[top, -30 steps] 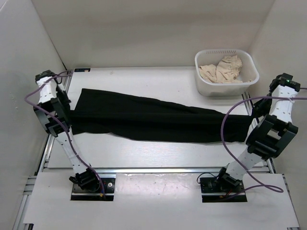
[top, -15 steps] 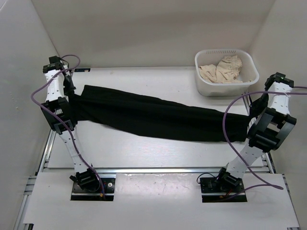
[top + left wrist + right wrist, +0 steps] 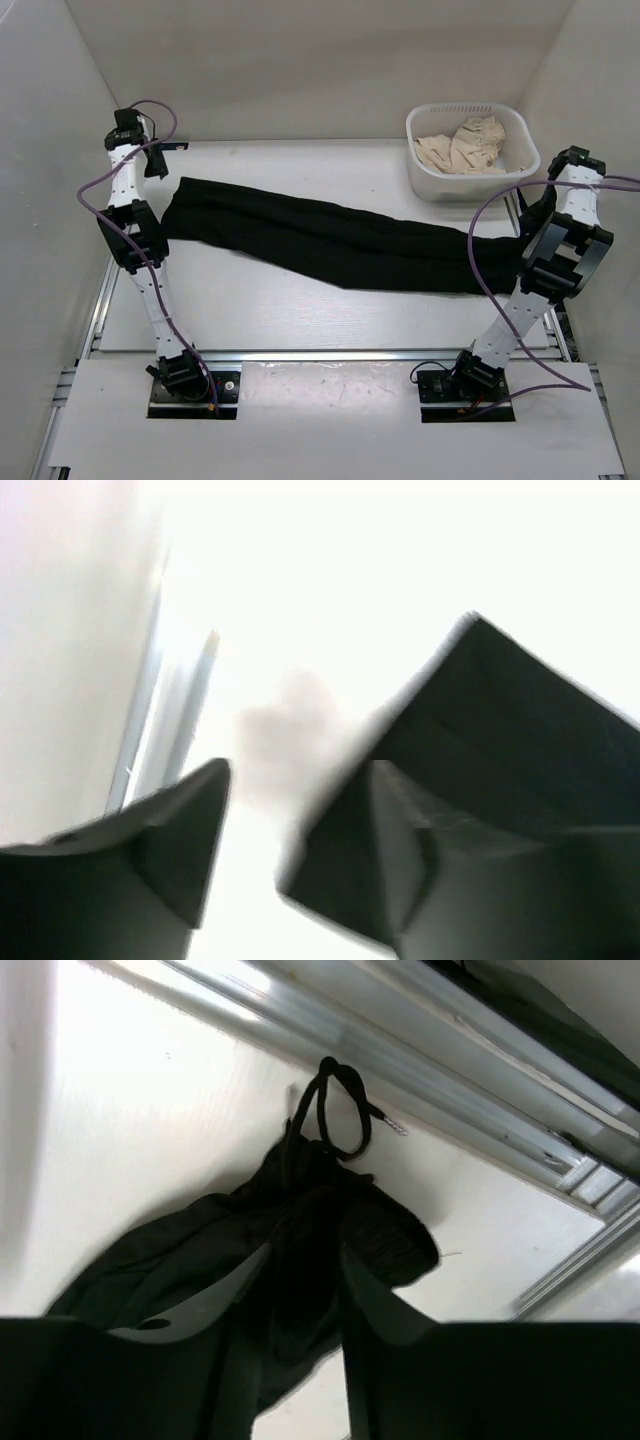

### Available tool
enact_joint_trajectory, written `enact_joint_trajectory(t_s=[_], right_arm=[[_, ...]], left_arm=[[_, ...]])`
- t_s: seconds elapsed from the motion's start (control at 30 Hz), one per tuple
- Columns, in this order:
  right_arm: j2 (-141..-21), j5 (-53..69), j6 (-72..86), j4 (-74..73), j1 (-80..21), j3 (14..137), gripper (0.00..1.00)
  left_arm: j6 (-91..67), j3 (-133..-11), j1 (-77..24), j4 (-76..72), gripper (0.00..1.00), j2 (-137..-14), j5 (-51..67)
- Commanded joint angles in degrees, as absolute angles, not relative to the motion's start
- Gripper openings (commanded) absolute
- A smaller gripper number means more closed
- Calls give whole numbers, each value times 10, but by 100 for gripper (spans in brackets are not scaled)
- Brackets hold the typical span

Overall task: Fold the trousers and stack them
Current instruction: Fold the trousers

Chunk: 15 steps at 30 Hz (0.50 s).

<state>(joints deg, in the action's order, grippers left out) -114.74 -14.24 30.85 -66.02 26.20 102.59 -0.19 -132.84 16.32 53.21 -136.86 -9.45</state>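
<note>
Trousers [image 3: 330,240]: one pair, plain black, of soft matt fabric, laid out flat as a single long band on the white bench [image 3: 300,305]. In the top view the band runs from about 10 o'clock on the bench, slanting gently down to about 3 o'clock. It is broadest near the middle. At the 10 o'clock end the left wrist view, which is blurred, shows a squared corner of the cloth. The gathered waistband lies at the 3 o'clock end, bunched into soft folds. One black drawstring [image 3: 335,1120] forms a loop on the bench beside it.

Left claw [image 3: 298,780]: one, at 10 o'clock, just beside the squared end of the trousers. Its jaws stand apart, bare bench shows between them, and nothing is held.

Basket [image 3: 428,182]: one, white plastic, at about 1 o'clock and apart from the trousers. It holds crumpled beige cloth [image 3: 465,145]; the number of pieces cannot be told.

Right claw [image 3: 305,1255]: one, at 3 o'clock, over the waistband. Its jaws stand parted, with dark fabric visible in the gap. Whether the fingers touch the cloth cannot be told.

Purple cables [image 3: 100,190]: two, one looping along each arm.
</note>
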Motion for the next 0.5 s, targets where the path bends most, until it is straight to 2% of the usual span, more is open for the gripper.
enact_joint_trajectory(t_s=[0.0,0.03,0.07,0.13,0.27,0.33,0.4,0.43,0.47], right_arm=[[-1169,-166,290,-601,258,1049,44],[-1164,-159,290,-593,249,1054,53],[-1164,-159,285,-585,249,1054,56],[-1152,-154,285,-575,231,1073,57],[-1122,-127,255,-556,206,1090,65],[-1100,-127,248,-549,189,1090,69],[-1087,-141,234,-542,183,1095,76],[-1080,-148,228,-537,178,1095,83],[-1080,-159,222,-537,178,1100,85]], left_arm=[[0,-1371,171,454,86,-1393,-168],[0,-1377,165,454,95,-1409,-175],[0,-1377,165,454,100,-1409,-189],[0,-1367,165,454,100,-1409,-198],[0,-1281,165,454,100,-1327,-186],[0,-1203,165,454,100,-1295,-147],[0,-1153,165,459,100,-1258,-71],[0,-1115,165,466,100,-1250,-45],[0,-1100,165,466,100,-1250,-25]])
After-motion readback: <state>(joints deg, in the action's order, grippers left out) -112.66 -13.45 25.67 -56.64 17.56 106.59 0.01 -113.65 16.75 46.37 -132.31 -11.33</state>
